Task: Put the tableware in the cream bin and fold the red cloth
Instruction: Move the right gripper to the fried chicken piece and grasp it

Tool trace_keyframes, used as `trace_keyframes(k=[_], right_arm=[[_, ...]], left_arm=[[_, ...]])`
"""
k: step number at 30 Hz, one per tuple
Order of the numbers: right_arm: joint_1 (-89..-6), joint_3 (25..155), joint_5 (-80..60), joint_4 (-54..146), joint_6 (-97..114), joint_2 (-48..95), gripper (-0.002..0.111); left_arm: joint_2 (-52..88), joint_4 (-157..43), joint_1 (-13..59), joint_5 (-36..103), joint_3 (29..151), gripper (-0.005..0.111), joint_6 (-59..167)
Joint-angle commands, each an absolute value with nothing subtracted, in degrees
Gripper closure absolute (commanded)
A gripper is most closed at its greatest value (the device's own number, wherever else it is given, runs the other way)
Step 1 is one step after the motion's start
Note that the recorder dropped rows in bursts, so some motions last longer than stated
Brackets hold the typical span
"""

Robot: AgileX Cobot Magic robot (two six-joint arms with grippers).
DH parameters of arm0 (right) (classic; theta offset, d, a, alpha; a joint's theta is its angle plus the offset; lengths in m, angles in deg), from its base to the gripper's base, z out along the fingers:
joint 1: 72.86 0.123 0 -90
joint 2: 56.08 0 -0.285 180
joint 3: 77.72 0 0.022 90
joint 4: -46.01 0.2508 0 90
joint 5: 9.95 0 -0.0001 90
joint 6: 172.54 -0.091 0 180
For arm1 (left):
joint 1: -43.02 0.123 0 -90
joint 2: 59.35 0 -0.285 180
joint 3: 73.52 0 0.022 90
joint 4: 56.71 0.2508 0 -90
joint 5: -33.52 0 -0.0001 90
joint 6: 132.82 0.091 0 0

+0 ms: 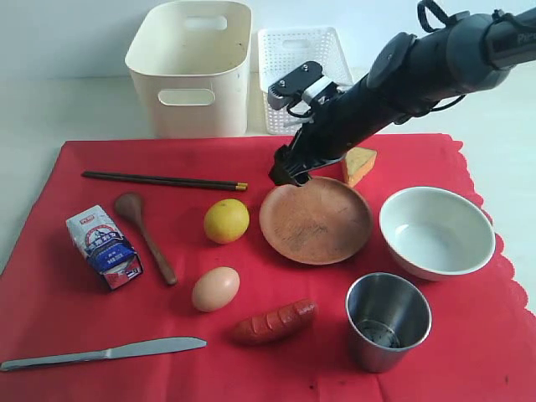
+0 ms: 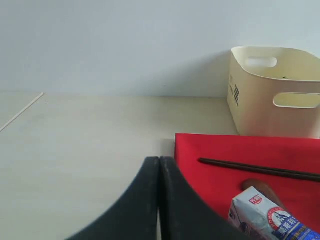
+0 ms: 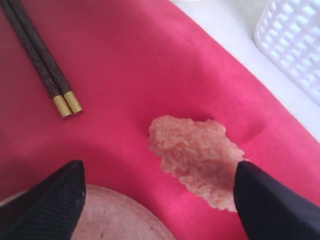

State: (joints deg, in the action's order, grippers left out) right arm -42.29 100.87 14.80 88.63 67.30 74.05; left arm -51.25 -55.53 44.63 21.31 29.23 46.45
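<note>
Six pieces of tableware lie on the red cloth (image 1: 50, 310), none of them in the cream bin (image 1: 201, 121), which stands off the cloth at the far left beside a white lattice basket (image 1: 289, 50). The right gripper (image 1: 291, 174) hangs with jaws spread wide and empty over the far rim of the wooden plate (image 1: 316, 220), and a rough pale morsel of food (image 3: 195, 155) lies on the cloth just beyond that rim. The left gripper (image 2: 159, 200) is closed on nothing, out at the left by the cloth's edge. The plate looks stiff and light. Its raised rim is the place to pinch, one finger inside and one under the lip, clear of the morsel. The white bowl (image 1: 436, 232) at the right looks smooth and breakable, so a rim grip and a gentle set-down seem wise. The steel cup (image 1: 388, 320), near right, offers a thin wall to grip. The chopsticks (image 1: 163, 181) at the far left, the spoon (image 1: 144, 234) and the knife (image 1: 100, 353) at the near edge lie flat and thin — likely to slip or roll. The cloth is limp — best taken by its corners.
</note>
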Motion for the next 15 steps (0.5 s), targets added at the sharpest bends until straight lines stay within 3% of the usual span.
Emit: trace_keyframes(k=[1, 10, 15], right_arm=[[-42.16, 102.14, 13.81, 88.87, 67.64, 75.94, 0.031], [-42.16, 102.14, 12.61, 85.72, 67.90, 76.42, 0.032], [-42.16, 102.14, 11.34, 85.43, 67.90, 76.42, 0.045]], left_arm=[[-51.57, -55.65, 44.74, 21.44, 29.26, 0.107, 46.54], [-51.57, -55.65, 44.74, 21.44, 29.26, 0.107, 46.54], [-51.57, -55.65, 44.74, 21.44, 29.26, 0.107, 46.54]])
